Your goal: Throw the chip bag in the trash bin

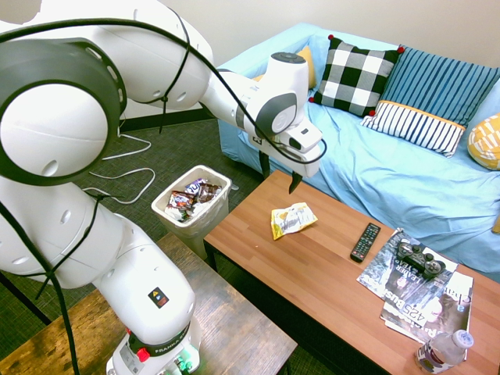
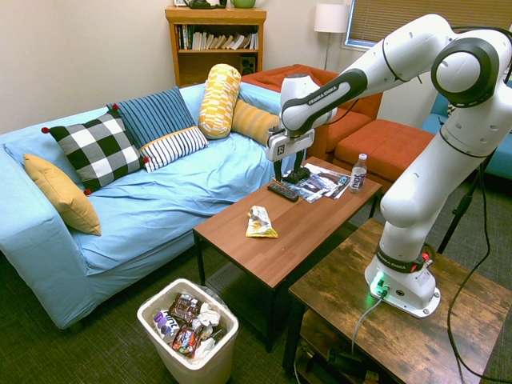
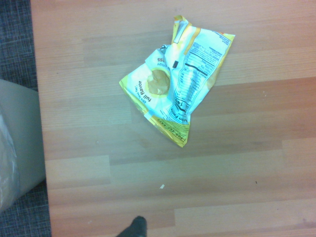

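The chip bag (image 1: 292, 219), crinkled yellow foil with a white patch, lies flat on the wooden coffee table (image 1: 312, 273) near its end by the bin. In the second exterior view the chip bag (image 2: 260, 223) is near the middle of the table's width; the wrist view shows the chip bag (image 3: 180, 84) label up. My gripper (image 1: 279, 176) hangs above the table a little behind the bag, open and holding nothing; it also shows as the gripper (image 2: 290, 172). The white trash bin (image 1: 160, 205) stands on the carpet off the table's end, with dark candy wrappers in its liner; its rim (image 2: 148, 312) is lower than the tabletop.
A black remote (image 1: 365, 241), a game controller (image 1: 419, 258) on magazines (image 1: 426, 301) and a water bottle (image 1: 443, 350) occupy the table's far half. A blue-covered sofa (image 1: 391, 172) with cushions runs along the table's long side.
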Robot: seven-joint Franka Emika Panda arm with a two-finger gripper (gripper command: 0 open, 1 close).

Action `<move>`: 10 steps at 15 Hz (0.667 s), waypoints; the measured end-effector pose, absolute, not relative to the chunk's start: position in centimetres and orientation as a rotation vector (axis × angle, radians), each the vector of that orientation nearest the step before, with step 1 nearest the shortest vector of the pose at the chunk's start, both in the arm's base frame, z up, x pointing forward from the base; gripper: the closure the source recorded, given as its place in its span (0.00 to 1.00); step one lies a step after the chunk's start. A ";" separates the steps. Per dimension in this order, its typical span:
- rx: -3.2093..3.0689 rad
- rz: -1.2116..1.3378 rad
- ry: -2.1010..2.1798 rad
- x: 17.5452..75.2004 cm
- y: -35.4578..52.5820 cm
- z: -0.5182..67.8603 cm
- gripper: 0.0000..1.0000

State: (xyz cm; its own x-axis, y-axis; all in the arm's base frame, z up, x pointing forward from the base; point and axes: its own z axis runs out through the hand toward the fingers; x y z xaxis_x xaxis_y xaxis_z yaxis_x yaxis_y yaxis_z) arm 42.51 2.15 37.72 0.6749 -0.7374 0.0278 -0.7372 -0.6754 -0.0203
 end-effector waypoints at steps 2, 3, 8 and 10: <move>-2.858 -0.059 1.265 42.7 2.2 37.7 0.00; -2.856 -0.060 1.266 42.9 2.2 37.5 0.00; -2.796 -0.006 1.390 45.5 1.7 33.0 0.00; -2.761 0.036 1.467 48.0 1.6 30.5 0.00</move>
State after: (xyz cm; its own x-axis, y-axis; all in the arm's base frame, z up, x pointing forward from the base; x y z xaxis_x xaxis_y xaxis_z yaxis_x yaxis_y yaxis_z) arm 48.03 1.61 30.53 0.5595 -0.8284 -0.0273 -0.8287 -0.5597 -0.0022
